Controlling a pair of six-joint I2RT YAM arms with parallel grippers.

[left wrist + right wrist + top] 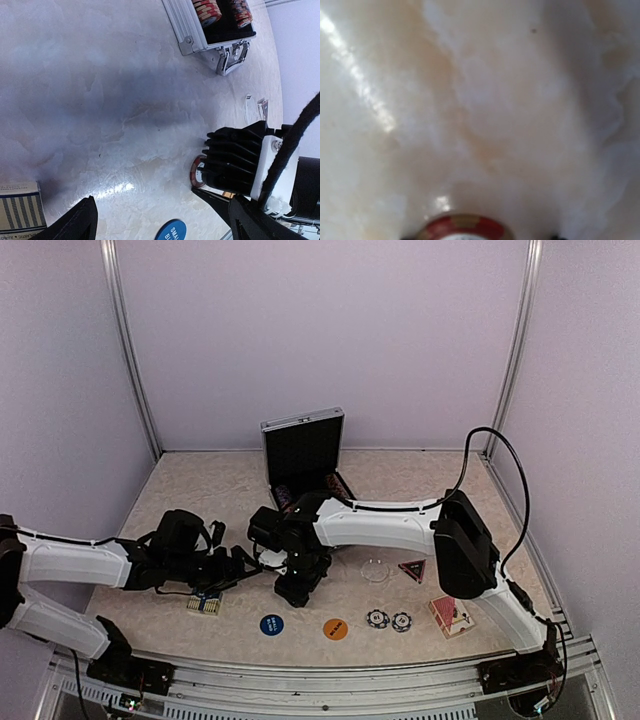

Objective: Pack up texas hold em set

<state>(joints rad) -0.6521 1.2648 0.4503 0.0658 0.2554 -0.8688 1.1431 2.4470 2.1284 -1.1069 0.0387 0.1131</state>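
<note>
Standing open at the back centre of the desk [200,490], the silver briefcase [302,445] has its lid upright and its black-lined base toward me. Rows of chip stacks [285,496] lie in the base. The left wrist view shows them as red-and-tan, with the metal latch [231,54] on the case's front wall.

Left jaws: wide apart, nothing between them. Both fingers [80,222] show at the lower edge of the left wrist view, over bare desk. The blue-striped card deck [204,603] lies near the left finger, on my side of it.

Right jaws: pointed down at the desk in front of the briefcase, just right of my left jaws. A red-and-tan chip [465,229] lies flat on the desk beneath them (the right wrist view is blurred and cuts off the chip's lower half). I cannot tell whether the right jaws touch it, but they stand partly open.

Loose items along the near edge, left to right:
- blue disc [271,624]
- orange disc [335,629]
- two loose striped chips [377,618], side by side
- red-backed card deck [452,616]

Behind the loose striped chips lie the clear disc [375,569] and the dark triangle [412,570], near each other but apart.
</note>
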